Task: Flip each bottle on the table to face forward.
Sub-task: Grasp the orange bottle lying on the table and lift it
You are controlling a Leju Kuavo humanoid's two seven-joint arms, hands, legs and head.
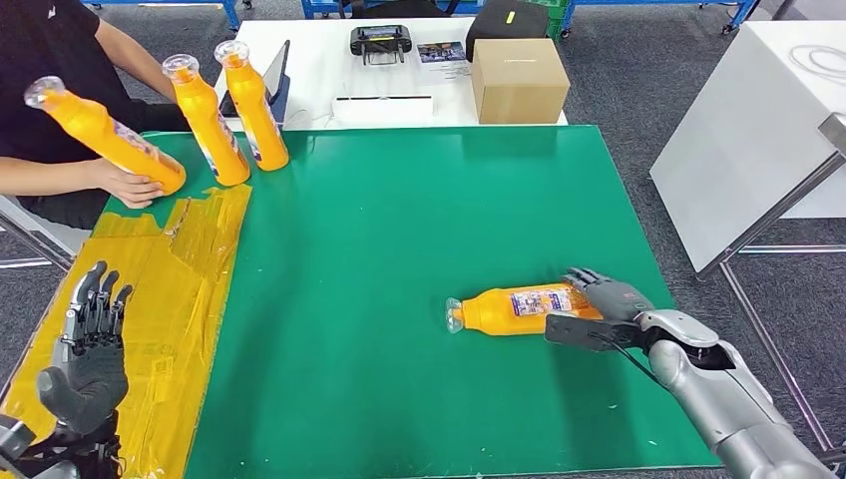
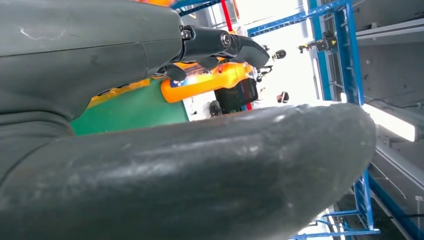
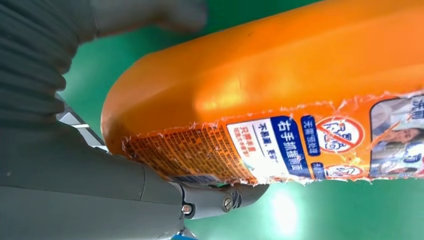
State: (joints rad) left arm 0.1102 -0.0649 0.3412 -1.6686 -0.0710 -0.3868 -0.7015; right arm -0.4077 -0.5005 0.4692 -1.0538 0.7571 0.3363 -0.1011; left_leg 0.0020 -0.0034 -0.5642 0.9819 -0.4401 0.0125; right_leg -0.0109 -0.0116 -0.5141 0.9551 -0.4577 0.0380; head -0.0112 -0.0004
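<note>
An orange bottle (image 1: 514, 308) lies on its side on the green table (image 1: 399, 230), cap to the left and label up. My right hand (image 1: 602, 304) grips its base end, fingers over the far side and thumb along the near side. Up close, the bottle (image 3: 280, 100) shows its torn label, with a finger (image 3: 215, 197) under it. My left hand (image 1: 88, 344) hovers over the yellow patch at the near left, fingers spread and holding nothing. Two orange bottles (image 1: 207, 122) (image 1: 253, 106) stand upright at the back left. One orange bottle (image 2: 205, 81) appears past my left fingers (image 2: 220, 42).
A person at the back left holds a third orange bottle (image 1: 105, 135) tilted over the table corner. Yellow tape (image 1: 170, 289) covers the table's left strip. A cardboard box (image 1: 519, 80) and a black device (image 1: 380, 41) sit on the white table behind. Another white table (image 1: 738, 150) stands at the right.
</note>
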